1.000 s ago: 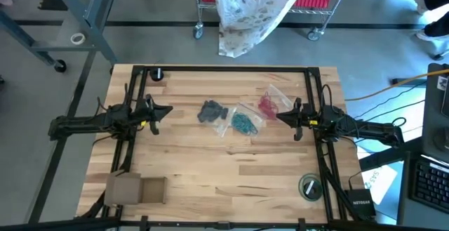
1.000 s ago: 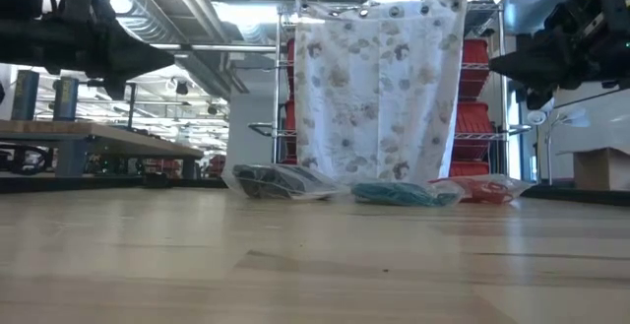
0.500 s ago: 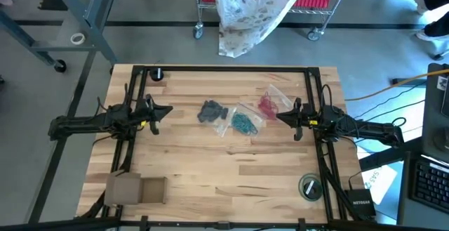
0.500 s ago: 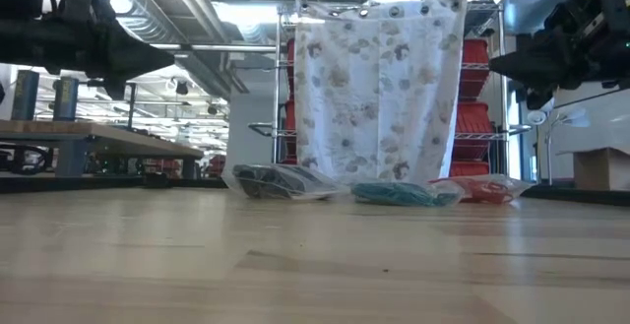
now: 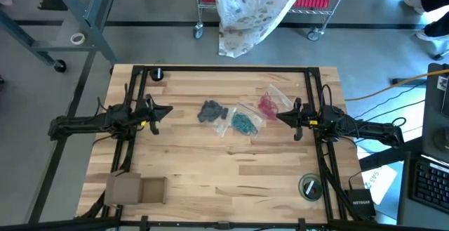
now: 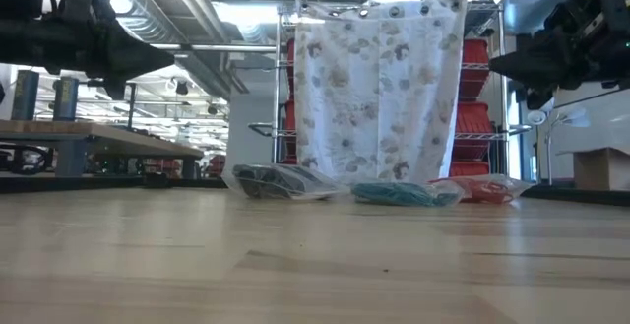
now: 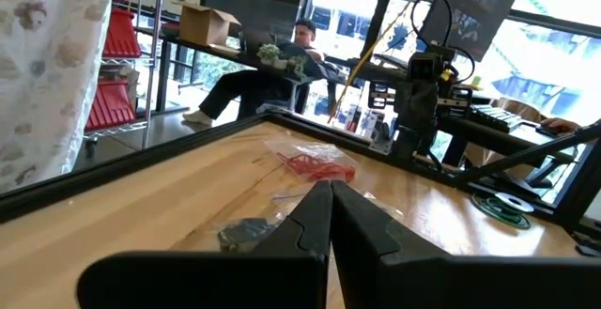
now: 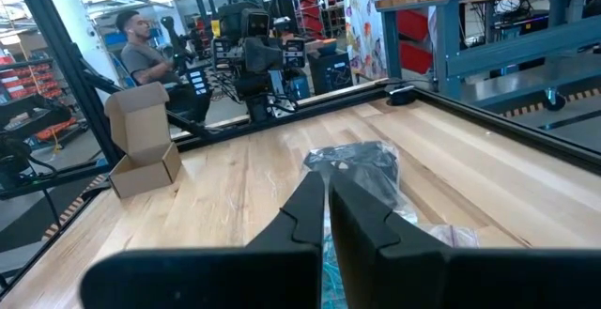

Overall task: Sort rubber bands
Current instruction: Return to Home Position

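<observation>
Three heaps of rubber bands lie in clear plastic bags on the wooden table's middle: dark grey [image 5: 210, 111], teal [image 5: 244, 123] and red [image 5: 268, 106]. In the low view they show as dark [image 6: 268, 179], teal [image 6: 394, 194] and red [image 6: 484, 188], each resting flat on the tabletop. My left gripper [image 5: 170, 110] hangs shut above the table to the left of the bags, pointing level at them. My right gripper [image 5: 278, 116] hangs shut to their right, close beside the red heap, also level. Neither holds anything.
An open cardboard box [image 5: 137, 189] sits at the near left corner and a tape roll [image 5: 310, 187] at the near right. A black frame rail [image 5: 224, 68] runs along the far edge. A patterned cloth [image 5: 249, 10] hangs on a cart beyond. A seated person [image 7: 268, 65] shows off the table.
</observation>
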